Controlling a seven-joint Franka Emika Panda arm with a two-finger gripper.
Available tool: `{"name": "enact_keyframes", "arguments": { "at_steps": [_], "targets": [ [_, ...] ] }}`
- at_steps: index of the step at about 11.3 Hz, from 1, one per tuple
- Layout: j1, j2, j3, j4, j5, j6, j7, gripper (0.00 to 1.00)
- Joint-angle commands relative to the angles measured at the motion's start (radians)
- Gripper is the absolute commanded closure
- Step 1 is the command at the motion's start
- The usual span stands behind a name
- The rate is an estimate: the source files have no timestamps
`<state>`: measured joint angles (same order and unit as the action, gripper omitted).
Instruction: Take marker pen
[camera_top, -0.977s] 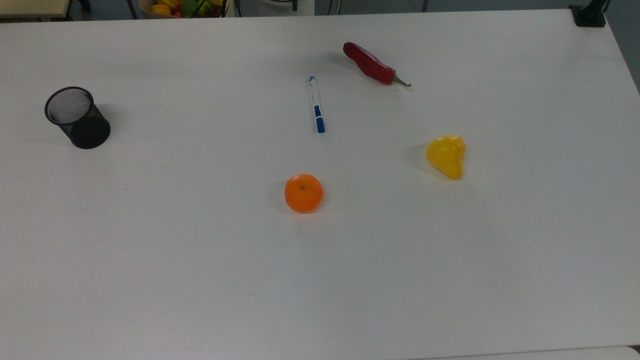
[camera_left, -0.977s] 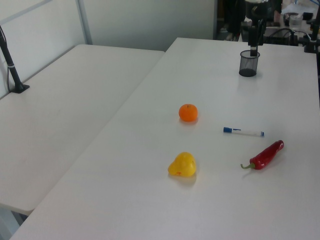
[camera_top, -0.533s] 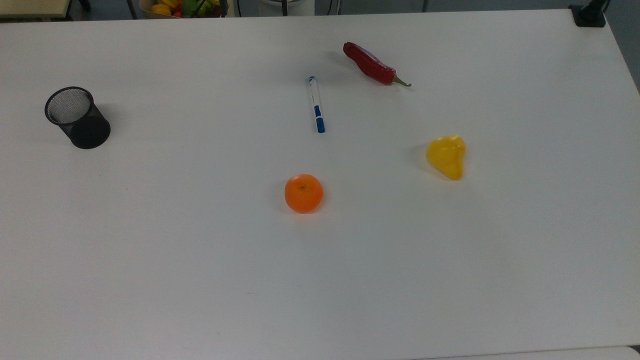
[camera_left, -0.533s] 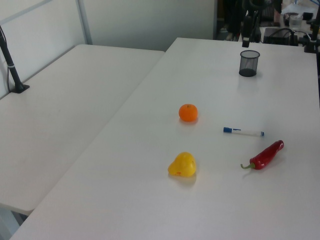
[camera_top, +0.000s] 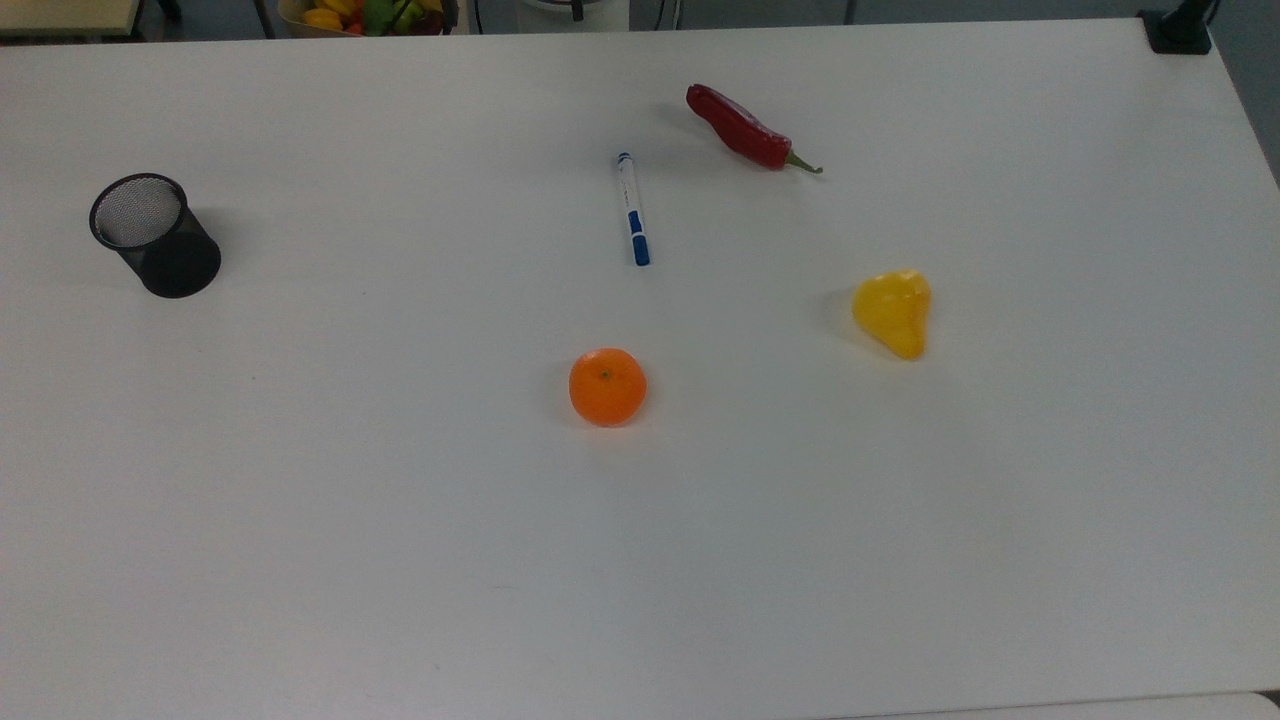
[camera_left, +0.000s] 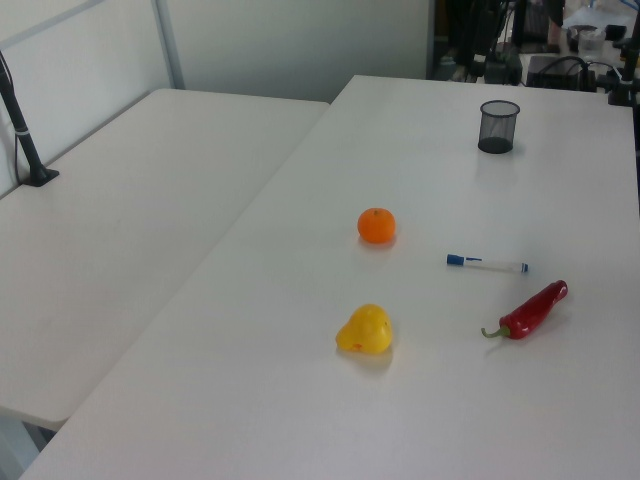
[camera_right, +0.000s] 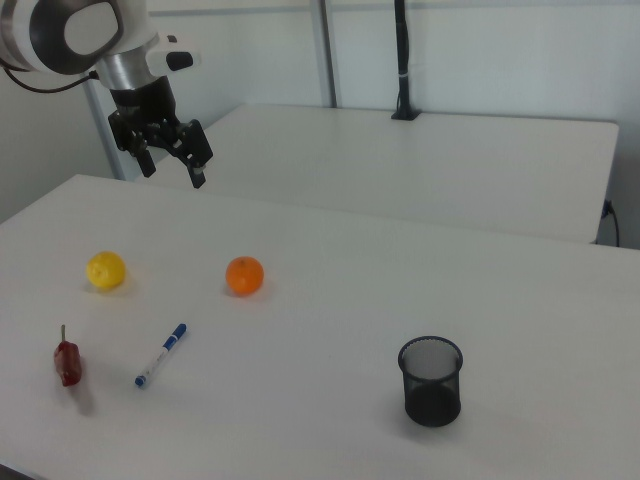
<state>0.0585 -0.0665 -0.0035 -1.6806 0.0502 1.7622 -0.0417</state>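
Note:
The marker pen (camera_top: 632, 208) lies flat on the white table (camera_top: 300, 500), white barrel with a blue cap; it also shows as the marker pen (camera_left: 487, 264) and the marker pen (camera_right: 161, 354). In the right view my gripper (camera_right: 172, 168) hangs in the air well above the table, high over the orange (camera_right: 244, 275) and the yellow pepper (camera_right: 105, 270), far from the pen. Its fingers (camera_right: 197, 172) are spread open with nothing between them.
A red chili (camera_top: 740, 127) lies just beyond the pen's far end in the top view. The orange (camera_top: 607, 386) and yellow pepper (camera_top: 892, 312) sit nearer. A black mesh cup (camera_top: 152, 235) stands at the top view's left.
In the left view the gripper has risen from just above the mesh cup and drifted left. The objects on the table have not moved.

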Motion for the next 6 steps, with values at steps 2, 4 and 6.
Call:
{"name": "enact_keyframes", "arguments": {
  "at_steps": [2,4,6],
  "targets": [
    [0.027,0.019,-0.021,0.013,0.013,-0.027,-0.036,0.00],
    [0.026,0.021,-0.023,0.015,0.016,-0.026,-0.040,0.00],
    [0.029,0.021,-0.023,0.013,0.016,-0.027,-0.037,0.00]
  ]
}}
